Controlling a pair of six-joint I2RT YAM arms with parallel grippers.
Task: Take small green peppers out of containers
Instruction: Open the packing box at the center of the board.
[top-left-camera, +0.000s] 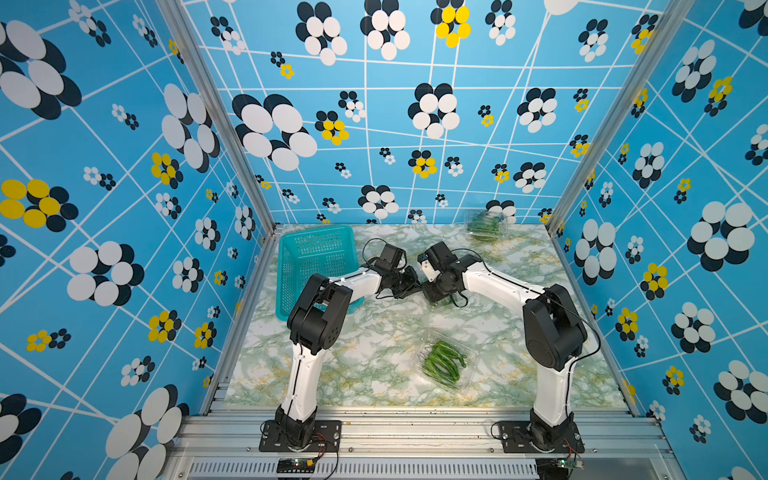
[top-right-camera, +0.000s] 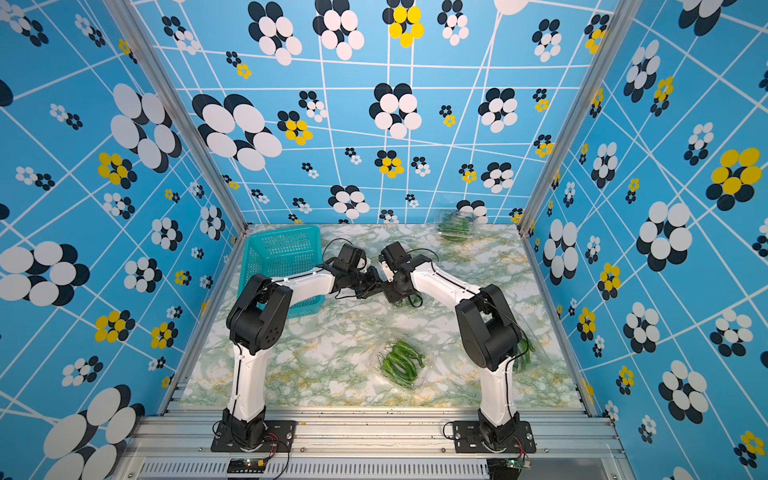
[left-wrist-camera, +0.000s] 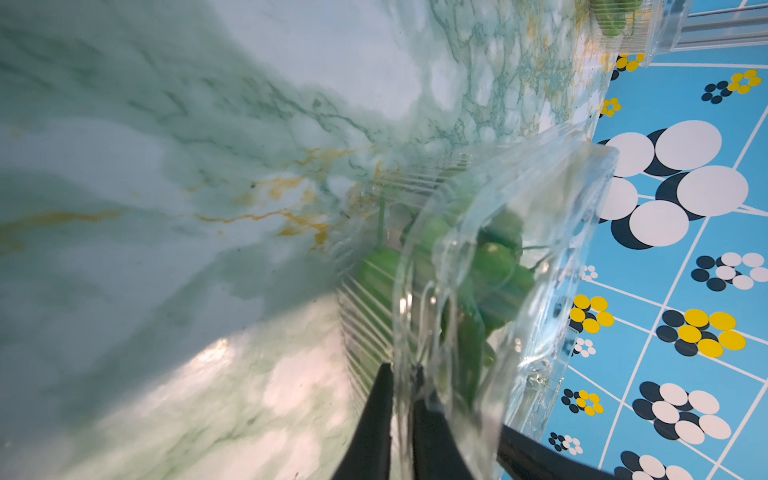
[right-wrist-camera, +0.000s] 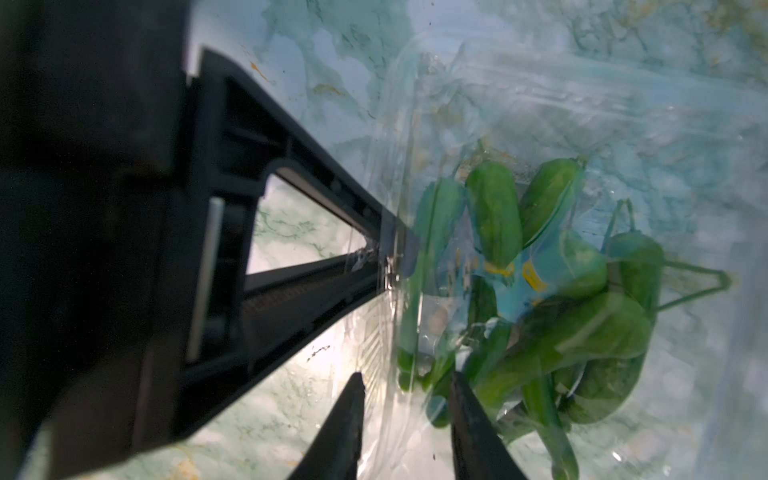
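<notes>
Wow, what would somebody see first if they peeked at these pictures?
The bright blue walls covered in black, white and yellow flowers jump out first, all around the table. Next, two white-and-black robot arms, left and right, meet nose to nose mid-table. A clear box of shiny green peppers sits nearer the front, and a teal basket at the back left.

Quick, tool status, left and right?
Left tool: closed, pinching the edge of the clear container.
Right tool: open, jaws either side of that container's edge, not clamped.
</notes>
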